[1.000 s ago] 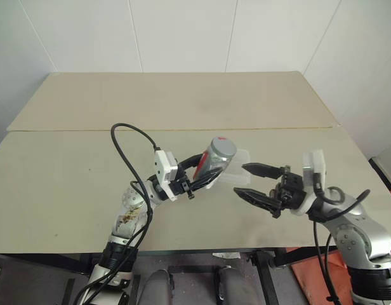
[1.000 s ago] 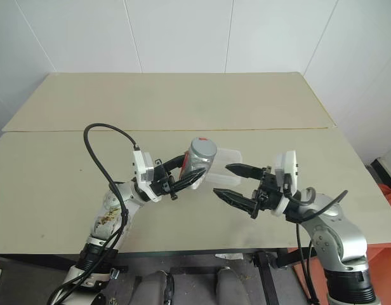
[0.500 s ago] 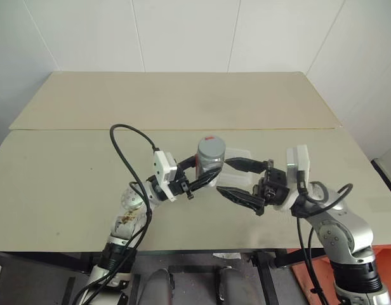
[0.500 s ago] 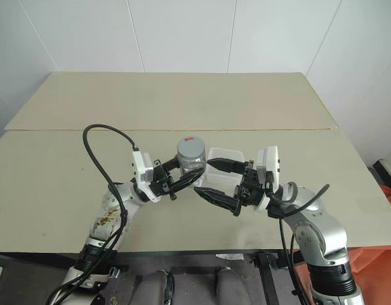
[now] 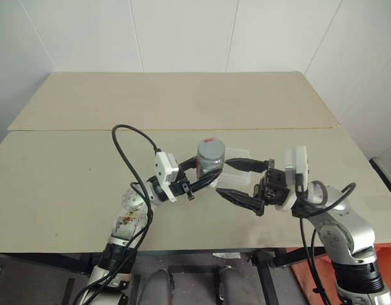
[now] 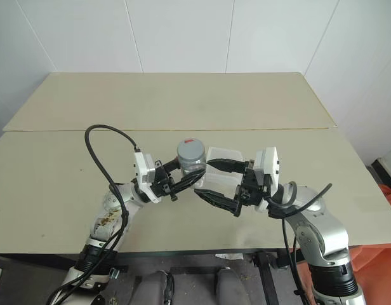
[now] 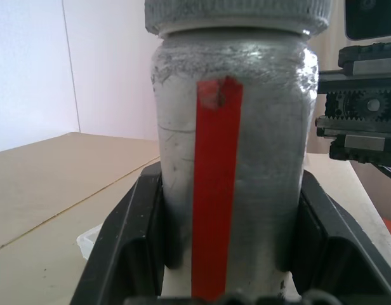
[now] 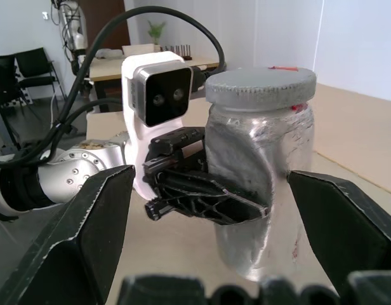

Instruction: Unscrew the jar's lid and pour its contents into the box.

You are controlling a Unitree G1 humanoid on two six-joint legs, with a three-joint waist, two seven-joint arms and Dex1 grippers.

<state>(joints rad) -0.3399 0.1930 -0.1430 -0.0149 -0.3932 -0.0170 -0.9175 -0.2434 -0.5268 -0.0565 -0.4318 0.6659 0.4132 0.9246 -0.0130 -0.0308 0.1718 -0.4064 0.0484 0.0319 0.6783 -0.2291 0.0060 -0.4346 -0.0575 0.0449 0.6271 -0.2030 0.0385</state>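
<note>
The small silvery cylindrical jar (image 5: 210,160) with a red stripe stands upright in the air, a little right of the centre of the left eye picture, clamped low on its body by the left gripper (image 5: 205,180). Its grey ribbed screw lid (image 8: 259,88) is still on. The right gripper (image 5: 233,181) waits just beside it with its black fingers spread wide and holding nothing.

To unscrew well, I think these fingers should rise to the lid's ribbed edge, not the body, and close there squarely before turning.

The clear shallow plastic box (image 5: 237,166) lies on the beige table (image 5: 68,178) behind the jar, partly hidden. There is wide free room toward the upper part of the picture; the near table edge runs just below both arms.
</note>
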